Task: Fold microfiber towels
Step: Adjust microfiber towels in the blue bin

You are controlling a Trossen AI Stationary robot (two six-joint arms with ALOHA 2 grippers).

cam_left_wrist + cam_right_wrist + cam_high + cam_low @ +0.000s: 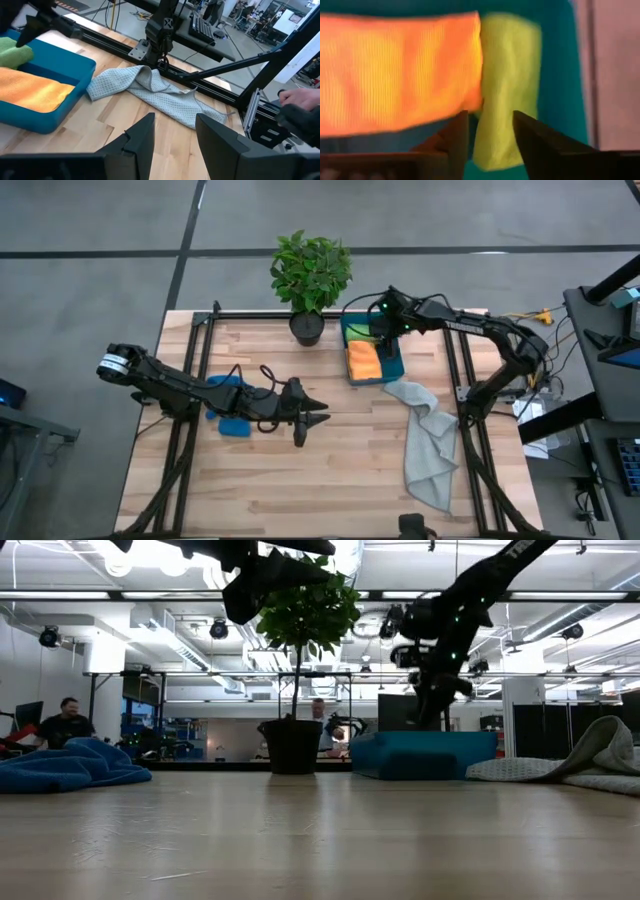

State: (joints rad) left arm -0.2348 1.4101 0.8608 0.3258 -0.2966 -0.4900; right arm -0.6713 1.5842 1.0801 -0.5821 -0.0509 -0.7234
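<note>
Desk (330,470): pale wooden top filling the middle of the high view, framed by dark rails; it carries all the cloths, the bin and a plant.
Grey towel (425,442): largest cloth, lying crumpled and unfolded toward the lower right of the high view, one edge trailing to the desk's right rail. It looks like the next cloth awaiting folding.
Potted plant (310,275): stands at upper centre, just beside the bin; not part of the job.
Teal bin (392,368): upper centre-right, touching the grey towel's top corner. It seems to serve as the drop-off place for finished cloths.
Orange towel (363,360): folded flat inside the bin, at its lower part in the high view.
Lime green towel (510,85): folded, lying in the bin alongside the orange one, their edges touching.
Blue towel (228,408): bunched at centre-left of the high view, partly under the left arm; not yet folded, by its look.
Right claw (490,125): poised over the bin above the green towel, fingers parted and empty, probably a grasp.
Left claw (318,418): hovering mid-desk, fingers apart, holding nothing, pointed toward the grey towel.
</note>
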